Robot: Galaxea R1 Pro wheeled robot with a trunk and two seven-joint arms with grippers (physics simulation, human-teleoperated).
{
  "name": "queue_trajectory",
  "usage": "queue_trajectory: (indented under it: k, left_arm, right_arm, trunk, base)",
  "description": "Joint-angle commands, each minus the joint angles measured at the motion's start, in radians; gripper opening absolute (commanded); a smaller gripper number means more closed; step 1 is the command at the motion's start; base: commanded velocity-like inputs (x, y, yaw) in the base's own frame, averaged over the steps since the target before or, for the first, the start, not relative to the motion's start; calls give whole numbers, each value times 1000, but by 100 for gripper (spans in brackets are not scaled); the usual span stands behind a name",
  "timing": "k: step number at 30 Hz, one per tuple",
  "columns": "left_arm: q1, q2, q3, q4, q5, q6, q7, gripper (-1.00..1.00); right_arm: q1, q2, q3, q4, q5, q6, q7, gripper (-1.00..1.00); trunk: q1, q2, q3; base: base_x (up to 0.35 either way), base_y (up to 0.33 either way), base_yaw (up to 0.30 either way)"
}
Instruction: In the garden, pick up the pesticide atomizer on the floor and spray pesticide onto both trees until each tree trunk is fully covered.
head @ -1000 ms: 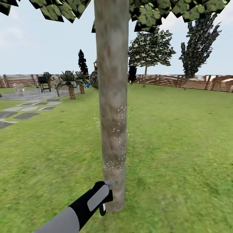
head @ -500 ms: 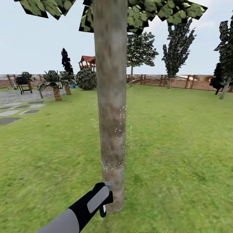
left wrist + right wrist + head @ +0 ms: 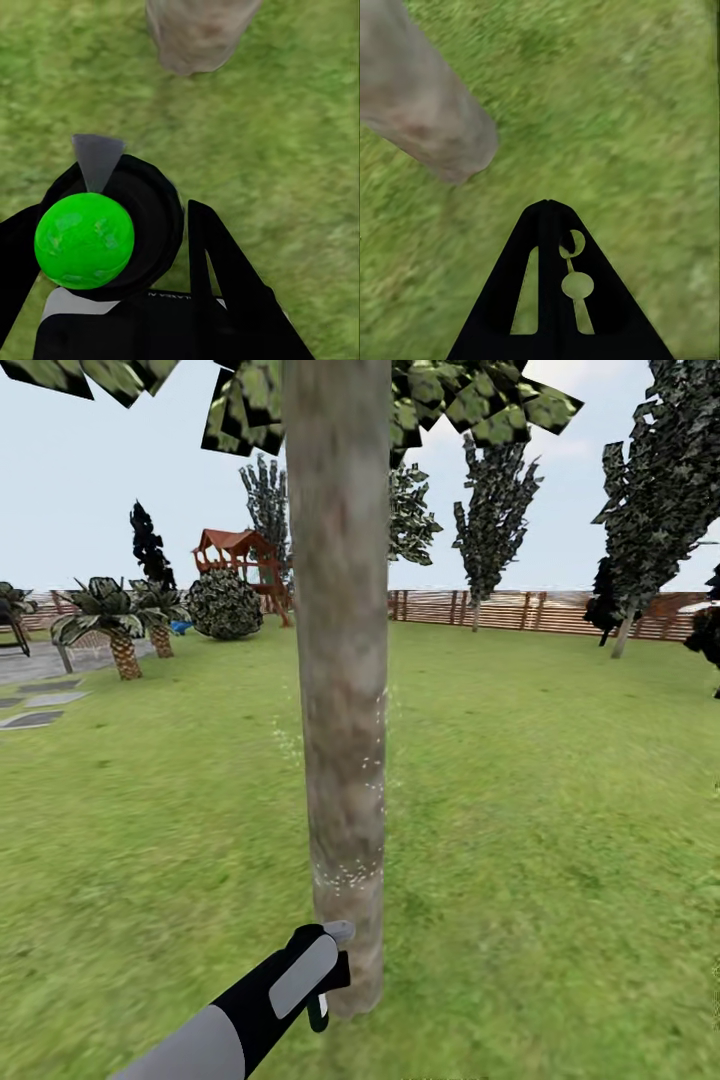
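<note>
Green lawn (image 3: 560,810) runs far back to a slatted brown fence (image 3: 520,610), with palms (image 3: 110,625) and a red-roofed play structure (image 3: 235,555) at far left and dark trees (image 3: 655,490) at far right. Dead centre and near stands the thick grey-brown tree trunk (image 3: 343,690), dotted with white pesticide specks (image 3: 350,875) in a ring low down and sparsely along its right edge; most of the bark looks bare. Spraying seems to be the step in hand, far from done. The left pincer (image 3: 318,965) is clamped around the pesticide atomizer (image 3: 338,932), nozzle just beside the trunk's base. The right pincer (image 3: 549,206) is pressed together, holding nothing. Next, I judge, the nozzle should rise and sweep the uncovered bark. Open grass on every side leaves room to circle.
</note>
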Motion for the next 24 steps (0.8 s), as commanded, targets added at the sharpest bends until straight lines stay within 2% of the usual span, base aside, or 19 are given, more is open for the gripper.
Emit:
queue_trajectory:
  k: [1, 10, 17, 24]
  left_arm:
    - [-1, 1, -3, -1, 5, 2, 6, -100]
    - [0, 1, -3, -2, 5, 2, 6, -100]
    - [0, 1, -3, -3, 5, 2, 7, -100]
    - [0, 1, -3, -3, 5, 2, 6, -100]
  right_arm:
    - [-1, 0, -3, 1, -10, -1, 9, -100]
    - [-1, 2, 0, 2, -10, -1, 9, -100]
    - [-1, 2, 0, 2, -10, -1, 9, -100]
    - [-1, 2, 0, 2, -10, -1, 9, -100]
  trunk:
    - [0, -1, -1]
    - [0, -1, -1]
    - [0, -1, -1]
    - [0, -1, -1]
  base:
    - [0, 334, -243]
    - [0, 314, -220]
    - [0, 104, -238]
    - [0, 300, -261]
